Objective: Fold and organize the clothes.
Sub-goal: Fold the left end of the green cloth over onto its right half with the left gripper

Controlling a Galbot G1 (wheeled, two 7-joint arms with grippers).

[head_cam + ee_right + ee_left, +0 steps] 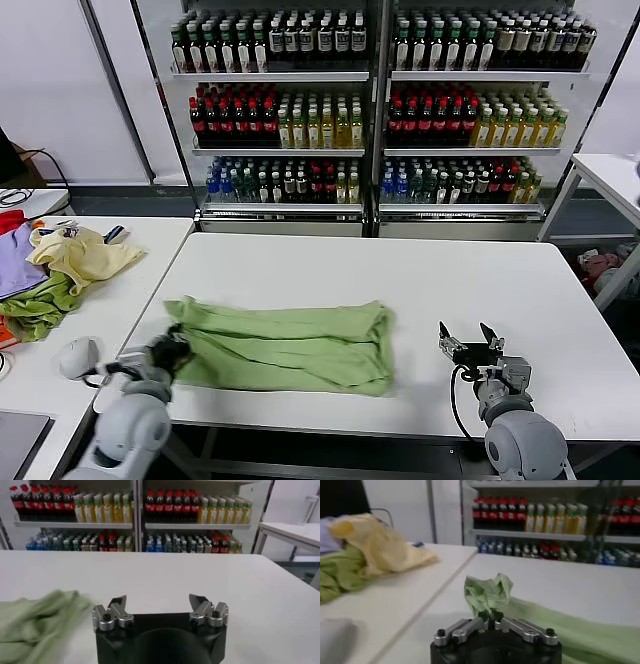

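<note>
Head view: left gripper (178, 350) fingers pinch polo shirt (290, 345); right gripper (470, 341) fingers spread; no legible writing.

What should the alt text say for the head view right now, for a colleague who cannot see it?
A light green shirt lies partly folded on a white table; the left hand is shut on its far-left corner. The right hand is open over bare table to the shirt's right. Other clothes are piled on a side table, with bottle shelves behind.
</note>
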